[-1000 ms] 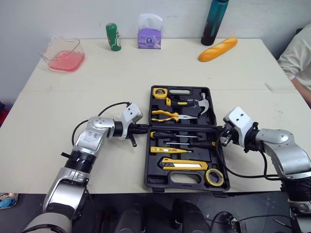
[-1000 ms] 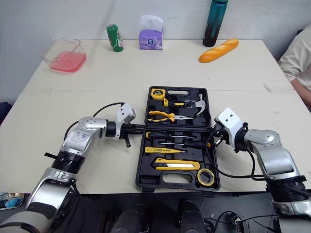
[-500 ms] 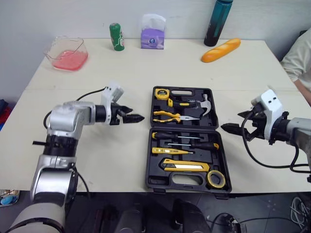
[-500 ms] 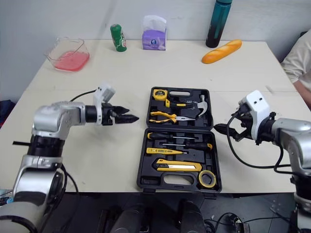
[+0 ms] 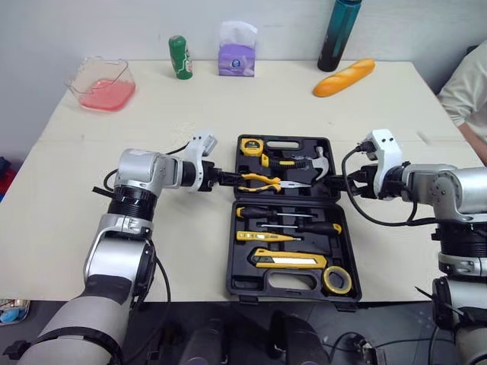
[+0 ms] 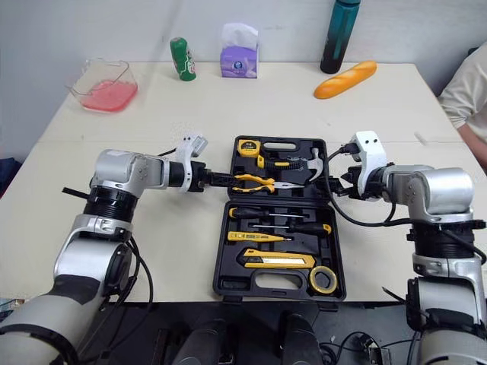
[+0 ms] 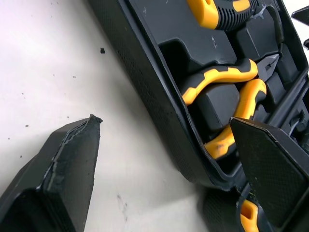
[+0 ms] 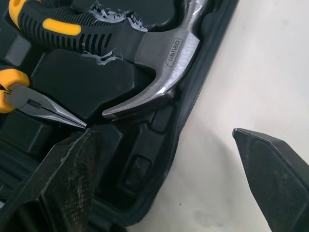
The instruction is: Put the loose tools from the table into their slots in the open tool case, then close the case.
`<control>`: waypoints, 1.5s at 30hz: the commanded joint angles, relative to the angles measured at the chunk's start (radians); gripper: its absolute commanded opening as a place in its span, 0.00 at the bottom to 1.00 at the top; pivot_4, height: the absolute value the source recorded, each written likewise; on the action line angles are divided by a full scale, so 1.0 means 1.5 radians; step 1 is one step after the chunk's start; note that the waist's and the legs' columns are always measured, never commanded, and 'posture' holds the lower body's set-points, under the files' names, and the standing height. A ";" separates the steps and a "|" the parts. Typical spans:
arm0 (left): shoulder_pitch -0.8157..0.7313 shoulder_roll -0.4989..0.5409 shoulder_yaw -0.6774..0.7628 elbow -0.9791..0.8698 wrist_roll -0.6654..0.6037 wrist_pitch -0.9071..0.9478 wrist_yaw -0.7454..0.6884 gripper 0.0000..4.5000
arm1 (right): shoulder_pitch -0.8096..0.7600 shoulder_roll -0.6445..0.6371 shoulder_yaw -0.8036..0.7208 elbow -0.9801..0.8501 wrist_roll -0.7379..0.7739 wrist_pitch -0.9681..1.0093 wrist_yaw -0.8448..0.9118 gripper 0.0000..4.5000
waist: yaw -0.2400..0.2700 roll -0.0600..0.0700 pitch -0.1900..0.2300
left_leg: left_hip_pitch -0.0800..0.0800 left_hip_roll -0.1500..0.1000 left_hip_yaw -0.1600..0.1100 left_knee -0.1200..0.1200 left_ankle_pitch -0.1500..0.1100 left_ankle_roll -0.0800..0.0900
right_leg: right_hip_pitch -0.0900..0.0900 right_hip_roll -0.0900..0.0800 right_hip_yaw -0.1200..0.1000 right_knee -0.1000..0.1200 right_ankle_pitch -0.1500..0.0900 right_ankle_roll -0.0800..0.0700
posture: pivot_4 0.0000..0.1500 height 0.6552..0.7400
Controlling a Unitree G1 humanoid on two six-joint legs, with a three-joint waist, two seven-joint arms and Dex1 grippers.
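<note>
Your left gripper [image 5: 222,176] and right gripper [image 5: 345,181] gape wide, each straddling a lid edge of the tool case [image 5: 230,255].

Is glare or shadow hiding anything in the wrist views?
Right wrist view: bright sheen along the hammer head, its stamp readable. Left wrist view: pliers handles evenly lit; the tool case recesses sit in dark shadow.

I can read only one mark, "deli", stamped on the hammer head [image 8: 166,58] inside the tool case [image 8: 145,159]; other labels too small.
</note>
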 commanded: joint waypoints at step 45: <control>0.281 0.073 -0.041 -0.257 0.250 -0.878 0.111 0.00 | 0.323 0.027 0.016 -0.062 -0.334 -1.125 -0.082 0.00 | -0.004 0.001 -0.003 | -0.001 0.000 0.002 -0.002 0.000 0.000 | -0.003 0.000 0.002 -0.001 0.000 0.000 | 1.00 0.90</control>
